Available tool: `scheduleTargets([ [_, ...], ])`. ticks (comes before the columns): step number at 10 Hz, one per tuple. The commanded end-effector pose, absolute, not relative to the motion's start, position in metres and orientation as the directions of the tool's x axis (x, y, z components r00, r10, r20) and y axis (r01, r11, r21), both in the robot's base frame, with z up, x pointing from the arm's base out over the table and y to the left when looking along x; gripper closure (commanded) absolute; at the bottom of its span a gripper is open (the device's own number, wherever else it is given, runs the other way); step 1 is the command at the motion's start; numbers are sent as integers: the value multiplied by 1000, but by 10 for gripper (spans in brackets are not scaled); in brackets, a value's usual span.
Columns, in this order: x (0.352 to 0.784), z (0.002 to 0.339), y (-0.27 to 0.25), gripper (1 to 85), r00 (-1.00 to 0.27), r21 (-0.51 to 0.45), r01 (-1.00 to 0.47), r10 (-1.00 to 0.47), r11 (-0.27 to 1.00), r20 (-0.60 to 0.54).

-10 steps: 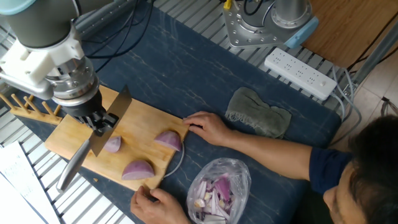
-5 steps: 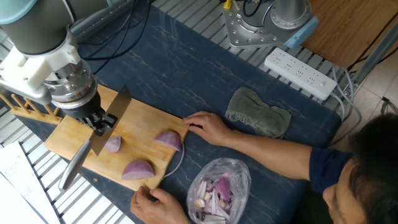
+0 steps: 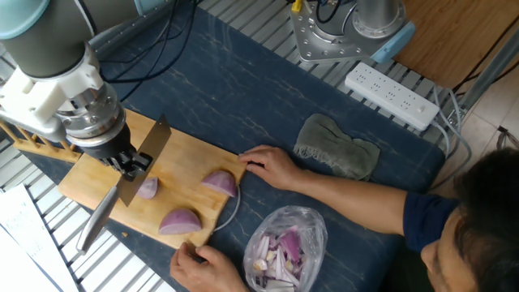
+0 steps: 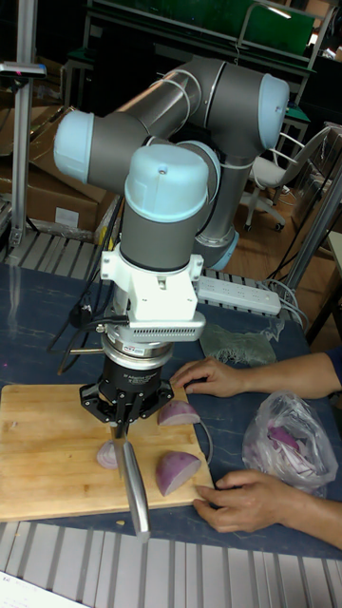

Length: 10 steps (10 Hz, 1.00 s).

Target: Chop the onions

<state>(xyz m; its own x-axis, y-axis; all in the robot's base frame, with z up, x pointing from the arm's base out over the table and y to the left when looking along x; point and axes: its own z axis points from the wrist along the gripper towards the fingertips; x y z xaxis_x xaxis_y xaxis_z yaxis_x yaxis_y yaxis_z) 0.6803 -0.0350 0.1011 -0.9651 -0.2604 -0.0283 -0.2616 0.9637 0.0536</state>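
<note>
- Writing: none readable anywhere; small print on the black gripper body, in the tall fixed view, too fine to make out.
- Onions (image 3: 180,220): three peeled red wedges on the wooden cutting board (image 3: 89,174), glossy purple skin side, paler lilac cut faces.
- Largest wedge near the board's front edge; second wedge (image 3: 220,182) toward the board's right end; smallest piece (image 3: 147,188) below the knife blade (image 3: 144,160).
- Gripper (image 3: 123,161) clamped on the knife, blade tilted, handle (image 3: 94,222) running out past the board's near edge.
- Same gripper (image 4: 128,404) in the tall fixed view directly above the small piece (image 4: 107,454); fingers closed around the knife.
- Person's hand (image 3: 268,166) resting at the board's right end; other hand (image 3: 207,266) at the front corner.
- Clear plastic bag (image 3: 285,246) of purple-white scraps off the board, on the blue table covering.
- Grey cloth (image 3: 336,146) and white power strip (image 3: 392,95) farther back.
</note>
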Motion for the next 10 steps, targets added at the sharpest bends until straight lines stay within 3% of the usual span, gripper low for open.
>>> scheduleTargets([
  [1,684,99,-32,847,-966,66,-257,-255,964,-35],
  [10,686,96,-29,847,-967,68,-256,-254,964,-39],
])
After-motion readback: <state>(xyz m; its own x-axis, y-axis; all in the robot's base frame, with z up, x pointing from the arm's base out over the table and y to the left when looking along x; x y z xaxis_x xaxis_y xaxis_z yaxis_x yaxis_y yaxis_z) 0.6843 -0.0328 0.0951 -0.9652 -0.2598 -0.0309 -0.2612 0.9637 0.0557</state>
